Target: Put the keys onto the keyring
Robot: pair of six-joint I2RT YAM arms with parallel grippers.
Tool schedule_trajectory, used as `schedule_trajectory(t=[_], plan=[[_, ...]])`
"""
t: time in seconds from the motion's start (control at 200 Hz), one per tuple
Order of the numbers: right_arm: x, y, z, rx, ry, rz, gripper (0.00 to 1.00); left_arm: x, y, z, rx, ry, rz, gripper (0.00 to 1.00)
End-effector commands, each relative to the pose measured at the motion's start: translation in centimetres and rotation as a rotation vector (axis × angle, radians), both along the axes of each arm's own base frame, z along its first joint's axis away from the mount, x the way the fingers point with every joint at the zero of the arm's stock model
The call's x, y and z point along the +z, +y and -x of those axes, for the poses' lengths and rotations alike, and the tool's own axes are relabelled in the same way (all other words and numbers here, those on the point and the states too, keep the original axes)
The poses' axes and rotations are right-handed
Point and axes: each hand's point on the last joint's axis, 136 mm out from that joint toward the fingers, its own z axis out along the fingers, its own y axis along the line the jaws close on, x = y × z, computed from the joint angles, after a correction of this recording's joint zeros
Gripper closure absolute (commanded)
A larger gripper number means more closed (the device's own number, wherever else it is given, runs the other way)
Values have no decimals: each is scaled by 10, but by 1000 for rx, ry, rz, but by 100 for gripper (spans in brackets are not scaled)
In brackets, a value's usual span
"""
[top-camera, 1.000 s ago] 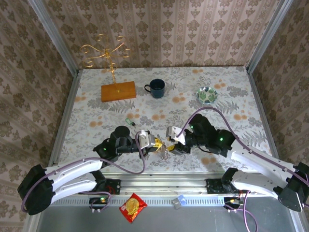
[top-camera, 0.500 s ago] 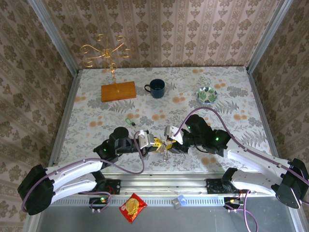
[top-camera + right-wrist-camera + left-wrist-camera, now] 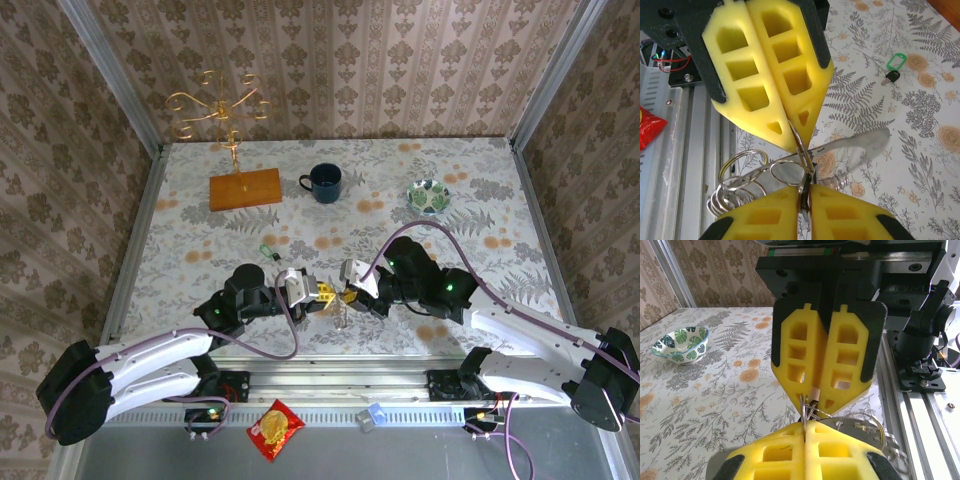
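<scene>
My right tool has drawn in from half-wide to pinched on the ring and has edged a little toward the left tool. The left tool stays clamped on the same ring, tip to tip with the right, above the near edge of the bench. I judge the step is best done by holding the left firm and twisting gently with the right to part the coil. The green key lies well apart, not yet threaded and unmoved.
</scene>
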Motion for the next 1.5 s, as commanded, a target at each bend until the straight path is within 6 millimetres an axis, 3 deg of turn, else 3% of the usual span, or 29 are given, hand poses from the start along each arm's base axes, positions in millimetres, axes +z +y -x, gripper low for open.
schedule_trajectory(t=[0.0, 0.12, 0.36, 0.6, 0.725, 0.82, 0.95, 1.15, 1.495], plan=[[6, 4, -2, 10, -29, -14, 93, 17, 0, 4, -11, -19, 71, 100], [2, 5, -3, 13, -25, -4, 100, 18, -1, 3, -4, -26, 88, 100], [-14, 15, 7, 70, 26, 43, 100, 19, -5, 2, -2, -54, 104, 100], [-10, 10, 4, 47, -5, 35, 100, 11, -5, 3, -4, -51, 79, 100], [-6, 0, 0, 1, -32, 27, 83, 9, -5, 4, -9, -47, 71, 100], [-3, -9, -1, -29, -45, 17, 78, 9, -5, 5, -15, -47, 72, 100], [3, -15, -1, -43, -55, -13, 76, 9, -6, 11, -50, -28, 74, 100], [16, -3, 3, -1, -38, -91, 75, 10, -8, 15, -77, -8, 87, 100], [16, 5, 6, 29, -8, -119, 76, 14, -7, 17, -82, -13, 107, 100]])
